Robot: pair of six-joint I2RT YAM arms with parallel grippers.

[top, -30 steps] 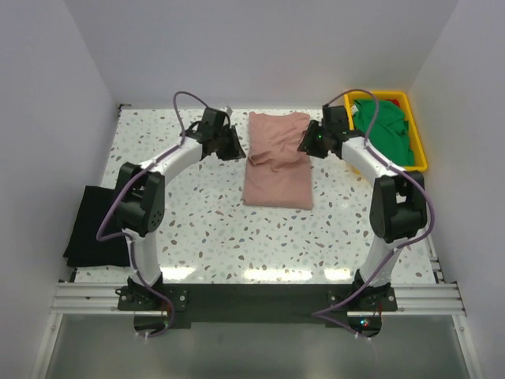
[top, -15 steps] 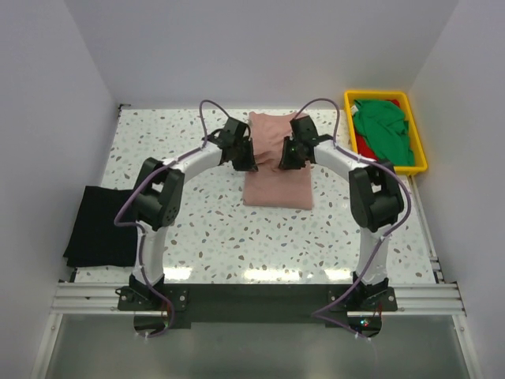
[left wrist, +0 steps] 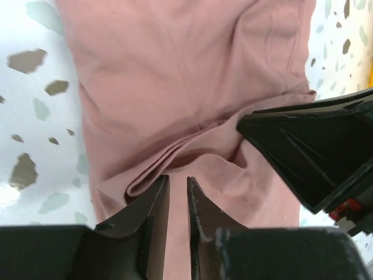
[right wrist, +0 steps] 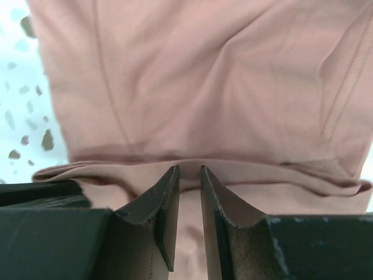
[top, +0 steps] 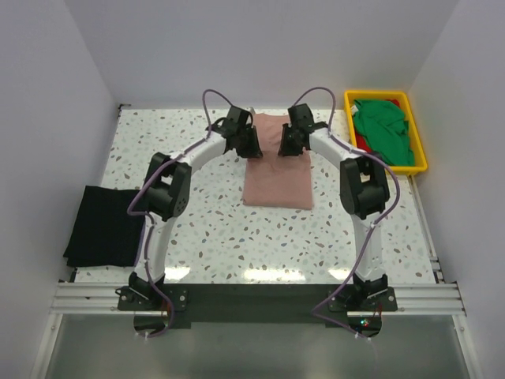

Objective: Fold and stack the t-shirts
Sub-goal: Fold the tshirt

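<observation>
Both nearly closed, left tool and right tool meet the folded ridge of the limp dusty pink cloth t-shirt; grip unclear, best pinched there.

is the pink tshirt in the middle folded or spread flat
Folded: the dusty pink cloth t-shirt lies as a narrow rectangle; both wrist views show doubled layers.

top view was bright, even diffuse light from above. glare patches sat on the white speckled stone-look tabletop at its near edge. wrist views were mildly soft; dusty pink cloth t-shirt showed a dark shadow under its fold.
</observation>
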